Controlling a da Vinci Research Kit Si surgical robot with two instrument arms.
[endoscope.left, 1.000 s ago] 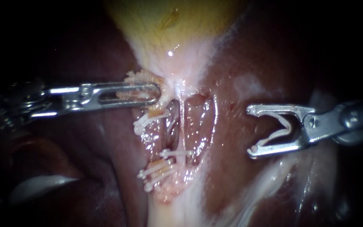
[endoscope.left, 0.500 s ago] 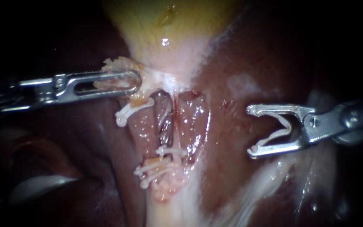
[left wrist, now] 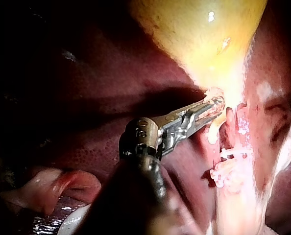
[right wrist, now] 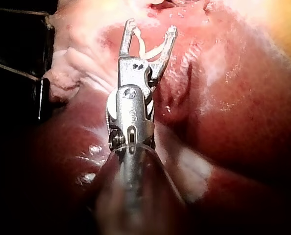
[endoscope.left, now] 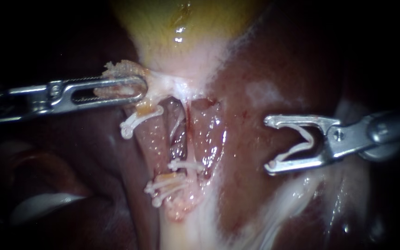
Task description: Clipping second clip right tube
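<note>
- Left instrument (endoscope.left: pixel 140 90) (left wrist: pixel 218 104): the shaft is coming in level from the side and the wrist is bent. Its slotted jaws are clamping together on a frayed flap of pale tissue (endoscope.left: pixel 121 69) at the neck of the gallbladder (endoscope.left: pixel 181 28), with the flap bulging out along both edges of the jaws.
- Right instrument (endoscope.left: pixel 268 144) (right wrist: pixel 151 25): it is reaching in almost level, tilted slightly toward the tissue. Its jaws are standing wide in a V, and both are bearing on the legs of a white loaded clip (endoscope.left: pixel 299 143) (right wrist: pixel 145 46) that is sitting open between them. The tips are hanging over the liver (endoscope.left: pixel 251 185). Whether they are touching its surface cannot be told.
- Right tube (endoscope.left: pixel 188 134): this thin strand is running down from just beyond the left jaws' tip. It is lying ahead of the right jaws' open mouth and well apart from it, neither between nor against them.
- Seated clip (endoscope.left: pixel 186 165): it is lying across the right tube, at the end farther from the left jaws.
- Other clips: one (endoscope.left: pixel 137 121) is hanging just under the left jaws' tip, and two more (endoscope.left: pixel 165 187) are lying beyond the seated clip.
</note>
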